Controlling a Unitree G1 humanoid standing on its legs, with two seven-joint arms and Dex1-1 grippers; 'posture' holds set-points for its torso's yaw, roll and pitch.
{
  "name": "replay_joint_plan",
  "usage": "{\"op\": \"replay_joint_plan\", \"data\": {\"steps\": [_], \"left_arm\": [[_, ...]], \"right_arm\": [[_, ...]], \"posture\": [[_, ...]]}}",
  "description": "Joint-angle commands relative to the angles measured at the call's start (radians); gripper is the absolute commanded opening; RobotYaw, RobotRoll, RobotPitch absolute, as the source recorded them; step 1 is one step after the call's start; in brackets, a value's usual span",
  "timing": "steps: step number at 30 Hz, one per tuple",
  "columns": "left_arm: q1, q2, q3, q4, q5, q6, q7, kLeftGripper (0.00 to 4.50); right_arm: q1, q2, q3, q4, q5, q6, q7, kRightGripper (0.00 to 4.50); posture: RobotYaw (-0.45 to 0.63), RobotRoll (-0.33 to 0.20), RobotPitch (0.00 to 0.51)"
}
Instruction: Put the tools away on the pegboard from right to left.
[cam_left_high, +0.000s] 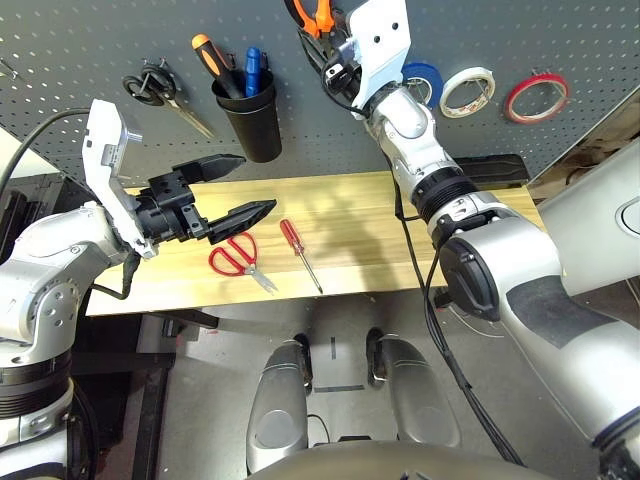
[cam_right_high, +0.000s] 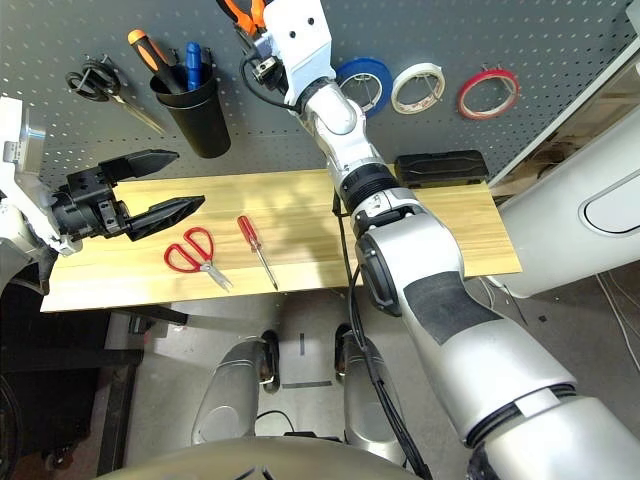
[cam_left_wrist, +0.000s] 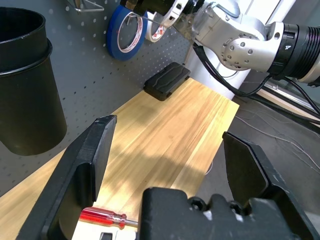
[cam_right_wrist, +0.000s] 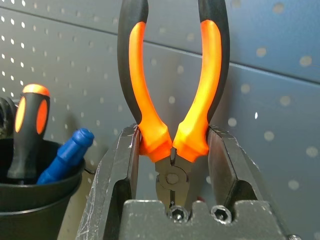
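worktop: long pale wooden plank worktop (cam_left_high: 340, 225), lit unevenly with soft shadows | floor: smooth grey concrete floor (cam_right_high: 560, 330) below, black cables trailing across it | right: light wooden frame edge (cam_right_high: 600, 110) beside the worktop

Right pincer (cam_left_high: 322, 30) high against pegboard (cam_left_high: 80, 50), apparently around orange-and-black-handled pliers (cam_left_high: 310, 14); red-handled scissors (cam_left_high: 236, 257) on table (cam_left_high: 360, 230).

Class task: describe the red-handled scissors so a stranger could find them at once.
Start at the pale wooden tabletop below the dark grey pegboard. Towards its left end lie the red-handled scissors, beside a small red-handled screwdriver. Their two red loop handles distinguish them.
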Motion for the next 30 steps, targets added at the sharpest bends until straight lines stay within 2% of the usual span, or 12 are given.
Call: {"op": "replay_joint_plan", "data": {"steps": [1,18,30], "left_arm": [[0.012,0.002,-0.006,-0.024,-0.008,0.001,-0.002,4.5],[0.014,0.002,-0.011,-0.019,-0.012,0.004,-0.007,4.5],[0.011,-0.005,-0.023,-0.014,-0.006,-0.004,-0.007,4.5]], "right_arm": [[-0.019,0.006,-0.011,-0.044,0.021,-0.021,0.031,2.09],[-0.027,0.01,-0.045,-0.098,0.086,0.018,0.114,2.09],[0.038,0.021,-0.026,-0.144,0.081,0.043,0.11,2.09]], "posture": [[0.11,0.0,0.251],[0.1,0.0,0.252],[0.1,0.0,0.256]]}}
